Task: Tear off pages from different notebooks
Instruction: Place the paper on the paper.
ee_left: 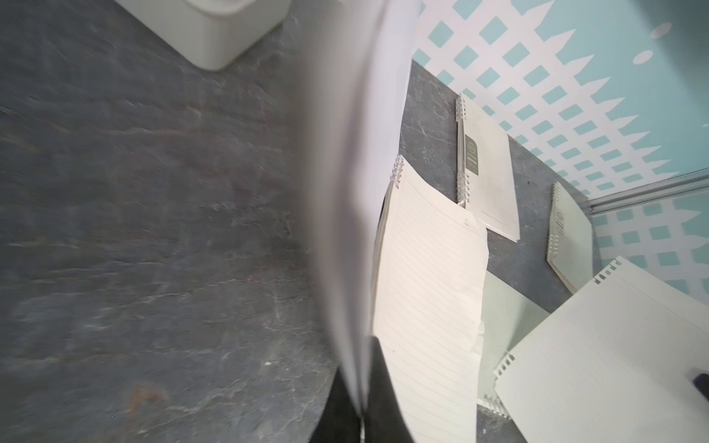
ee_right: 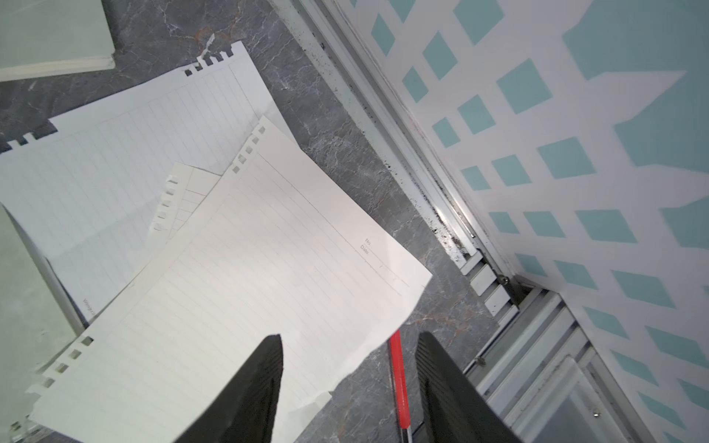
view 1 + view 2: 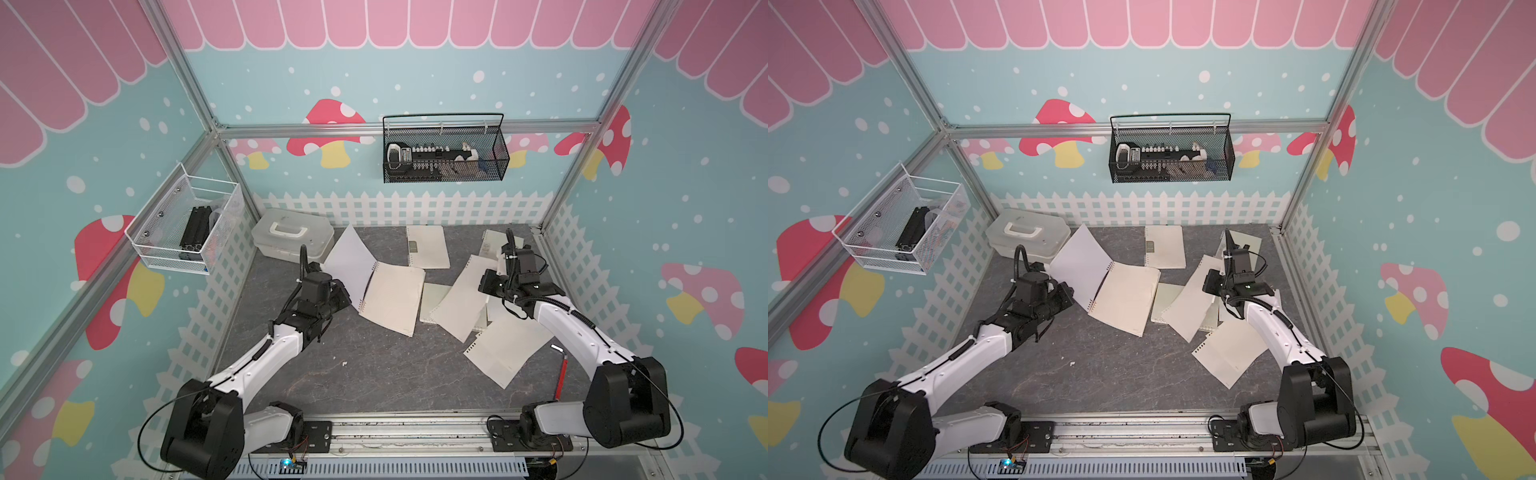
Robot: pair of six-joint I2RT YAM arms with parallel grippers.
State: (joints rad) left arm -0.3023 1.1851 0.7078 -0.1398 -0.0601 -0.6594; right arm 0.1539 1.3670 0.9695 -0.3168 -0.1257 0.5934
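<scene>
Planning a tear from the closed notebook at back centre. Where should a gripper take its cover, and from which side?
Take the notebook by its cover's long free edge, opposite the wire coil, probably near a corner. It lies flat and closed, with the coil toward the robot's left. So come in low from the right and slide under the cover.

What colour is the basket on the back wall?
The basket is black, clearest in a top view.
</scene>
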